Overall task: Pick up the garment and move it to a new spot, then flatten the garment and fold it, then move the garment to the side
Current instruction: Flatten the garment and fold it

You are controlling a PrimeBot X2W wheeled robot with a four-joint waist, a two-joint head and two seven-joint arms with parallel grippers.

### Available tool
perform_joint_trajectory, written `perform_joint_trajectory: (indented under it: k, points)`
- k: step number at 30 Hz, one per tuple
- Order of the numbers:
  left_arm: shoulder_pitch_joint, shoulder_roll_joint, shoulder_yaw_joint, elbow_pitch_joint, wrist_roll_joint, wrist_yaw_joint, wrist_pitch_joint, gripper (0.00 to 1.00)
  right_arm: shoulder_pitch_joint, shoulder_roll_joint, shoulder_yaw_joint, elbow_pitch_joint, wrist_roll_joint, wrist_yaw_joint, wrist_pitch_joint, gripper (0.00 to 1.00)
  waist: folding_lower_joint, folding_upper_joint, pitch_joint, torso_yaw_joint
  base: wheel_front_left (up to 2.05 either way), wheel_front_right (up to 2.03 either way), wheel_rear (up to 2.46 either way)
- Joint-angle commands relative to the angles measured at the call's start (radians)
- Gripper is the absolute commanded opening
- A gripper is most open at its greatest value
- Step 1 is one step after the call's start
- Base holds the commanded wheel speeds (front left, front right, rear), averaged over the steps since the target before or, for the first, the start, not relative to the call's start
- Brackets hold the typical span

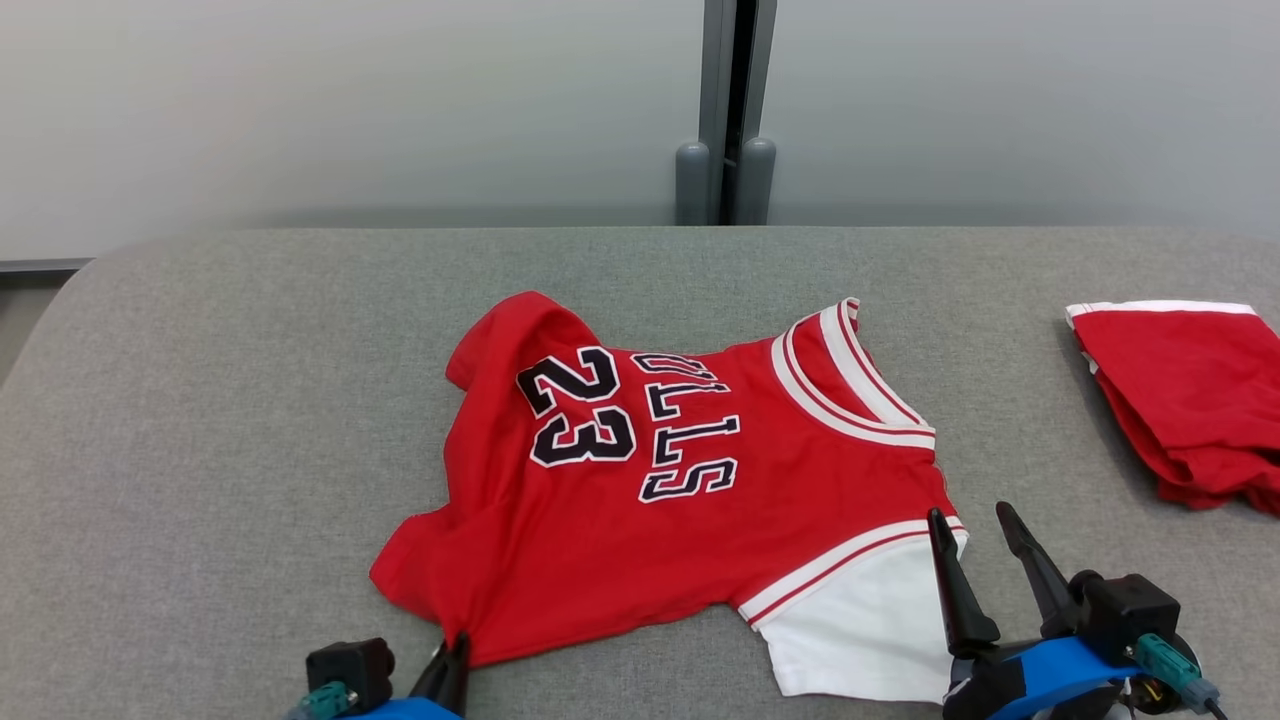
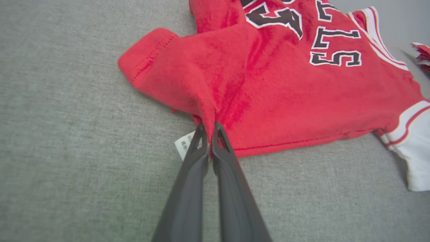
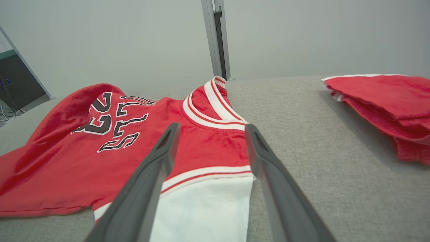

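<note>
Item: red shirt, crumpled on the bench, long axis running across me left to right; my left jaws clamped on its near hem corner, my right jaws spread wide, poised at its white sleeve.

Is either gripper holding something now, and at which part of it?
The left gripper pinches the red jersey at its near edge, beside the white care label. The right gripper is open by the white sleeve, holding nothing.
</note>
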Motion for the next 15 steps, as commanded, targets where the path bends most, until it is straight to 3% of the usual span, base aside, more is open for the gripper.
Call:
perform_joint_trajectory:
  k: [1, 3, 4, 5, 6, 15]
  points:
    - [0.002, -0.011, -0.005, 0.006, -0.004, -0.001, -0.003, 0.38, 0.012, -0.001, -0.003, 0.001, 0.007, 0.0, -0.003, 1.0, 0.0001, 0.0, -0.003, 0.0, 0.0, 0.0, 0.0]
    - [0.002, -0.016, -0.013, 0.017, -0.007, -0.004, 0.005, 0.47, 0.015, -0.001, -0.003, 0.003, 0.01, 0.0, -0.003, 1.0, 0.0001, 0.0, -0.008, -0.002, 0.0, 0.0, 0.0]
    - [0.001, -0.02, -0.019, 0.024, -0.009, -0.005, 0.01, 0.66, 0.016, -0.001, -0.002, 0.004, 0.011, 0.0, -0.003, 1.0, 0.0001, 0.0, -0.01, -0.003, 0.0, 0.0, 0.0]
    - [0.001, -0.023, -0.022, 0.03, -0.009, -0.007, 0.01, 0.95, 0.016, -0.001, -0.001, 0.004, 0.011, 0.0, -0.003, 1.0, 0.0001, 0.0, -0.011, -0.004, 0.0, 0.0, 0.0]
    - [0.001, -0.025, -0.024, 0.036, -0.009, -0.008, 0.011, 1.0, 0.016, -0.001, 0.0, 0.004, 0.01, 0.0, -0.003, 1.0, 0.0001, 0.0, -0.013, -0.006, 0.0, 0.0, 0.0]
    - [-0.013, 0.011, 0.039, 0.016, -0.016, 0.027, -0.06, 1.0, 0.026, -0.001, -0.023, 0.0, 0.005, 0.0, -0.003, 1.0, 0.0001, 0.0, -0.025, -0.01, 0.0, 0.0, 0.0]
